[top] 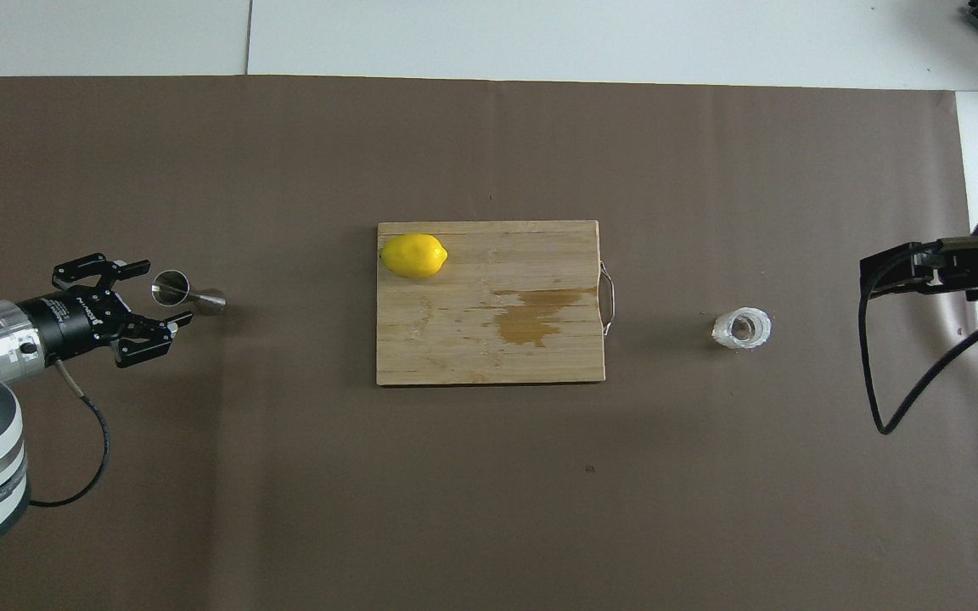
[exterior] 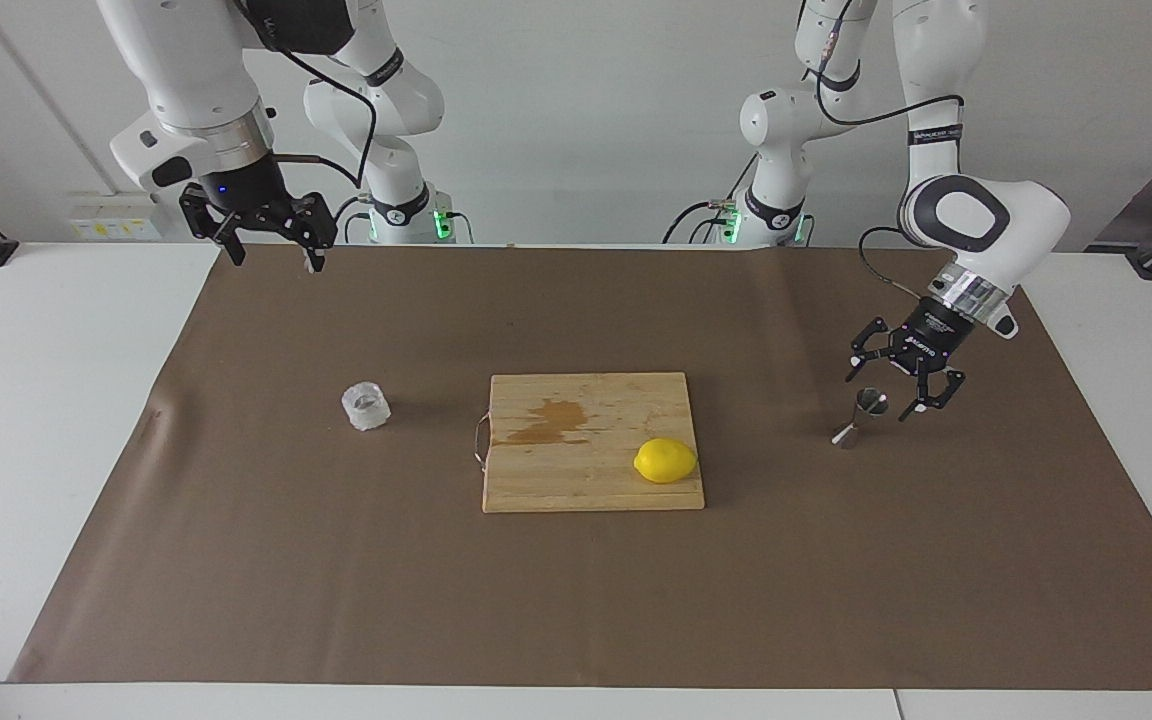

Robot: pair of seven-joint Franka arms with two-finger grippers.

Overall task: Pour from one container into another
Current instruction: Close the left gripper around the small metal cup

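Right gripper (top: pixel 896 276) is near the overhead view's edge, fingers showing there. Contents of glass cup (exterior: pixel 366 406) and jigger (exterior: pixel 860 417) are reading too small to tell.

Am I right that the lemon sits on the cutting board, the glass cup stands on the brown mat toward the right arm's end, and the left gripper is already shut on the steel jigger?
Not quite. The left gripper is open, its fingers just short of the steel jigger without closing on it, as the facing view shows. The lemon on the cutting board and the glass cup on the brown mat are right.
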